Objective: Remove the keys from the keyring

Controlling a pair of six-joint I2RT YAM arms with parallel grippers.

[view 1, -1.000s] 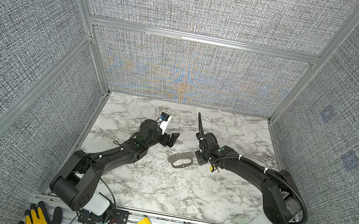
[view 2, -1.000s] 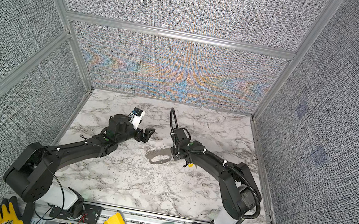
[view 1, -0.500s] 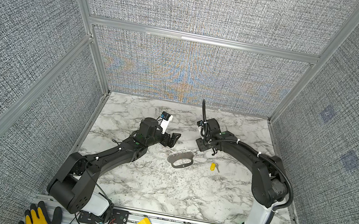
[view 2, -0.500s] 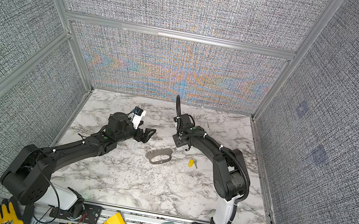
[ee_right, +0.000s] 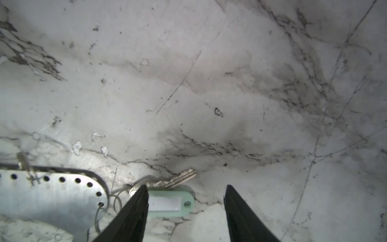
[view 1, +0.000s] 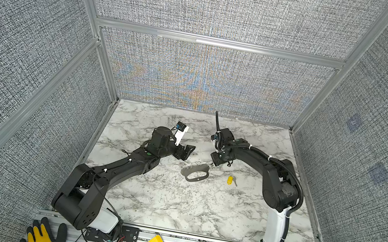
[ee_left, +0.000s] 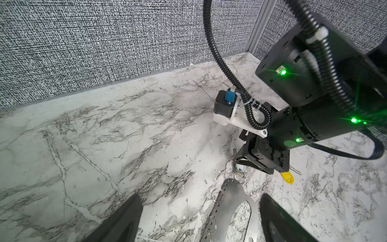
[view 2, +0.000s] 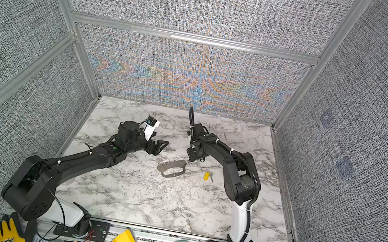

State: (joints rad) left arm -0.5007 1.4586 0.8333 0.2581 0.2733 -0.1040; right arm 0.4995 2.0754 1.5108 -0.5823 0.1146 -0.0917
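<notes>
Keyring [view 1: 195,172] is lying flat mid-table [view 1: 172,204], the left tool [view 1: 186,151] hovering wide open beside it. The right tool [ee_right: 186,186] is straddling the teal-tagged key [ee_right: 169,203], jaws apart and gripping nothing. Pulling now risks dragging the unheld plate. The yellow-tagged key [view 1: 230,180] is lying free nearby.

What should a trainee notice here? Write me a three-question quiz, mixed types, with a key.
1. True or false: the yellow-tagged key lies on the table, apart from the keyring.
2. The right hand is: A) open, B) shut on the keyring, C) shut on the yellow-tagged key.
3. Fill in: the teal-tagged key is linked to the keyring's end hole by wire ___.
Key: 1 true; 2 A; 3 rings.
</notes>
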